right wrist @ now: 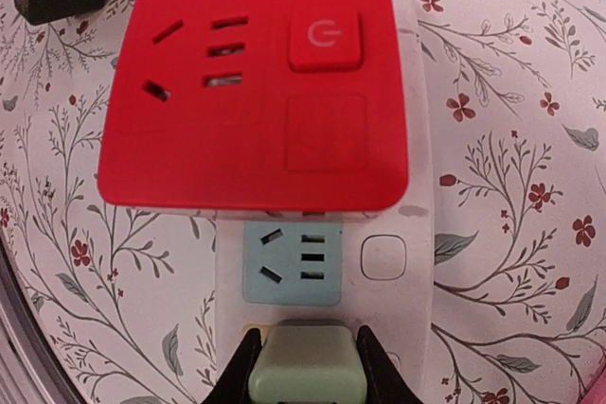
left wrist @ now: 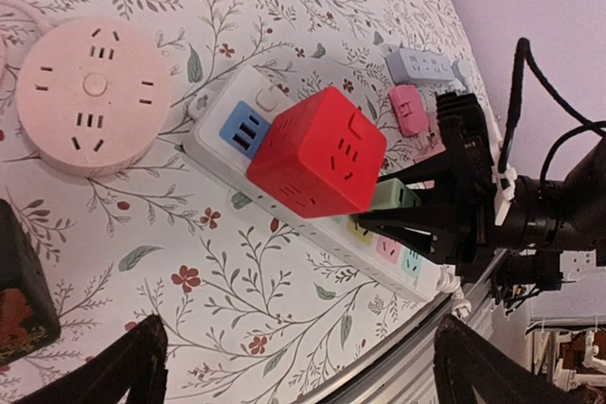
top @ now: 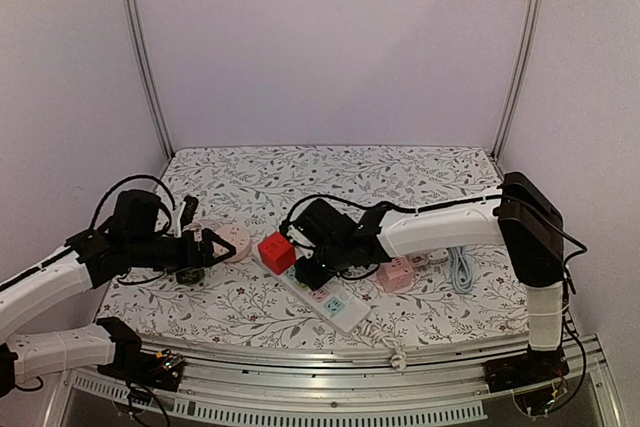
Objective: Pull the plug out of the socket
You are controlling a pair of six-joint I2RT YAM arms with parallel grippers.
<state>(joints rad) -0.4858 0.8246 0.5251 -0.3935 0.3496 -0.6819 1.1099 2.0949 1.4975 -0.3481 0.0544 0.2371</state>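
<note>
Your right fingers [right wrist: 377, 372] grip the green plug [right wrist: 308, 363], not yet pulled from the white strip [right wrist: 417, 234]; left fingers [left wrist: 128, 371] stand open.

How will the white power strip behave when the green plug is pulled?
Probably lifts or slides: the power strip lies loose, nothing pinning it. The tall red cube may tip it. The green plug in the right claw looks rigid.
</note>
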